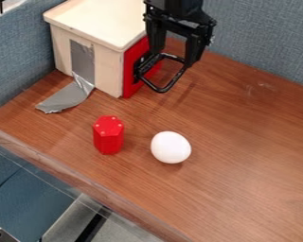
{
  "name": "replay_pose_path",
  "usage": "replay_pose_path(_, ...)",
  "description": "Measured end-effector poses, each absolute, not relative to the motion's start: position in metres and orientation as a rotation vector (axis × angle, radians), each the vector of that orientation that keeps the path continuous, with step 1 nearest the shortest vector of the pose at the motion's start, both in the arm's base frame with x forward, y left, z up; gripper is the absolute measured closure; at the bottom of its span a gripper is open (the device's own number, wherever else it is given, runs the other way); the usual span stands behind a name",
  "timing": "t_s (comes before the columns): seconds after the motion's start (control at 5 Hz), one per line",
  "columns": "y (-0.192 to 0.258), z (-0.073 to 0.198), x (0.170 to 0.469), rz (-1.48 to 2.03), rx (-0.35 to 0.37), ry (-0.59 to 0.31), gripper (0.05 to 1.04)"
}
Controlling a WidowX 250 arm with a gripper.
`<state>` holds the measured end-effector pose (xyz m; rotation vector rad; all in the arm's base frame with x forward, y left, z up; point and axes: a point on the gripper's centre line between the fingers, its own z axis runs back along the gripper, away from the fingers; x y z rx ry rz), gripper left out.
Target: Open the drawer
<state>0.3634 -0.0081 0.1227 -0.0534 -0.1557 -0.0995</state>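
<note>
Since the drawer (pixel 130 75) is seen closed in the box (pixel 104 61), a straight outward pull, square to the red face, is called for. The gripper (pixel 173 57) is spread wide at the handle (pixel 160 90); firm contact cannot be confirmed. Twisting should be avoided, lest the box be dragged. Egg (pixel 170 147) and red block (pixel 108 135) are noted on the tabletop (pixel 243 156), probably outside the drawer's path.

Lab set up in an office-like cubicle, blue-grey fabric partitions (pixel 262 42) along the left and far sides, wood-grain desktop (pixel 243 156), black robot gripper (pixel 174 56) hanging over it, small wooden cabinet (pixel 106 66) patched with silver tape (pixel 68 97)
</note>
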Motion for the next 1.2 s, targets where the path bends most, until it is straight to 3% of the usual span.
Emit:
replay_pose_path(0.4,-0.008,0.104,0.362,-0.090,-0.050,-0.106,0.085)
replay_pose_path(1.2,-0.037,0.085,0.373,-0.164,0.044,-0.175,0.085)
